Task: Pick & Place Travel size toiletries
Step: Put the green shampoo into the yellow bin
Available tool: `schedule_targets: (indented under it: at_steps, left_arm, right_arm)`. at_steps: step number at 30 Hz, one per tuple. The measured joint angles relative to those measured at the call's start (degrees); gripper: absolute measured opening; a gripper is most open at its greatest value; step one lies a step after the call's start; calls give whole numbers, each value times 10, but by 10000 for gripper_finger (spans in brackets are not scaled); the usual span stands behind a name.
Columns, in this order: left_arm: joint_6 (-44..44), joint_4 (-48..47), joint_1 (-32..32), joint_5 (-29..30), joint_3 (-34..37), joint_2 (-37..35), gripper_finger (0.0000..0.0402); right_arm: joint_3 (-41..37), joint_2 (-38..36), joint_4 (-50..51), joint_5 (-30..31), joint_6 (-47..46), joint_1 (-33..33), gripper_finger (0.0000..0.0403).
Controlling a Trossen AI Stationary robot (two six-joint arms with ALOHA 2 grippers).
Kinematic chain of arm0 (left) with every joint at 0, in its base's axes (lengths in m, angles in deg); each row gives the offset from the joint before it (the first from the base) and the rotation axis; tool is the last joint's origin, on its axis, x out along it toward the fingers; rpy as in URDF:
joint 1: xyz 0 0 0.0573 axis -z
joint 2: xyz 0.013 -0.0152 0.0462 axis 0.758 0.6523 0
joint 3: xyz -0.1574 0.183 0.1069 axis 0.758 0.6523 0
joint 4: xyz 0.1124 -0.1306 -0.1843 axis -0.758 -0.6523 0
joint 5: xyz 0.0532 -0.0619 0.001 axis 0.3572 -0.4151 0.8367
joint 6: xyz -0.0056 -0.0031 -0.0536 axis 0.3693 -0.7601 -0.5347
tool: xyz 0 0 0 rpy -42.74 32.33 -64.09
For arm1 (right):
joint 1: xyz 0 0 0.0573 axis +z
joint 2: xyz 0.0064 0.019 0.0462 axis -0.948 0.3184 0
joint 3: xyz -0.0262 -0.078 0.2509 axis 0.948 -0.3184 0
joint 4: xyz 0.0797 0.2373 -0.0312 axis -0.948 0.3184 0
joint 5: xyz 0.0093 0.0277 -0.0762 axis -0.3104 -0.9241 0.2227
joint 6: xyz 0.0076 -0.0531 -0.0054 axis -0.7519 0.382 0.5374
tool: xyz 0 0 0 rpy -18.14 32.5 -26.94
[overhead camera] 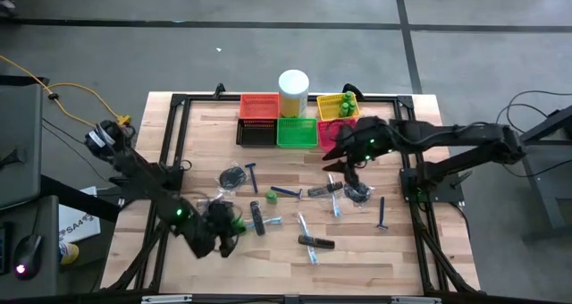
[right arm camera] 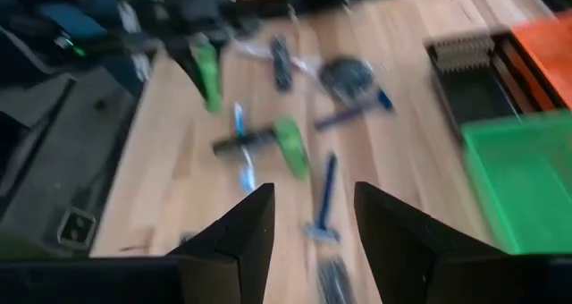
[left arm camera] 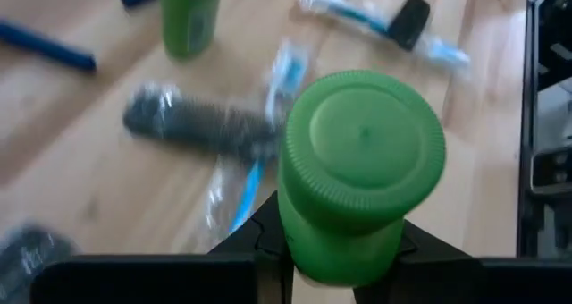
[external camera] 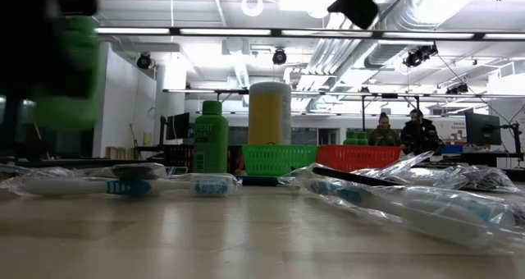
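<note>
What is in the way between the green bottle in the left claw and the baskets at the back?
The left claw holds the green bottle. Between it and the baskets lie scattered toiletries, most flat on the table, one green bottle upright. Lifted over them, nothing visible blocks it.

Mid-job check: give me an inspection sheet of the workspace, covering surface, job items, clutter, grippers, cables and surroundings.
Surface: wooden table inside a black frame.
Job's things: razors, wrapped toothbrushes, dark bundles and a green bottle scattered mid-table; more green bottles in the yellow basket.
Clutter: orange, black, green and pink baskets; white cylinder.
Grippers: left gripper shut on another green bottle; right gripper open, empty, above the table near the baskets.
Cables: yellow cable off the table's left.
Surroundings: two people far behind.
</note>
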Motion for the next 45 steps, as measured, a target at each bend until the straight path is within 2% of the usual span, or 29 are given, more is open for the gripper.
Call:
schedule_targets:
  at_steps: [7,14,20,26,38,41,45]
  left_arm:
    - [100,63,-96,-86,0,-45,61]
    - [193,61,-164,-129,-59,-49,61]
    - [243,17,-204,-131,-99,-48,61]
    - [279,-4,-225,-148,-114,-48,61]
    - [304,-8,-226,-155,-115,-48,61]
    - [304,-16,-226,-158,-115,-47,61]
    - [305,-17,-226,-161,-115,-47,61]
  right_arm:
    - [0,89,-186,-5,-35,36,149]
    - [0,173,-340,-28,-69,60,149]
    - [0,220,-428,-43,-118,65,149]
    - [0,230,-458,13,-70,68,149]
    - [25,278,-468,14,-45,68,152]
    - [36,283,-445,12,-43,68,168]
    - [37,286,-445,11,-44,68,211]
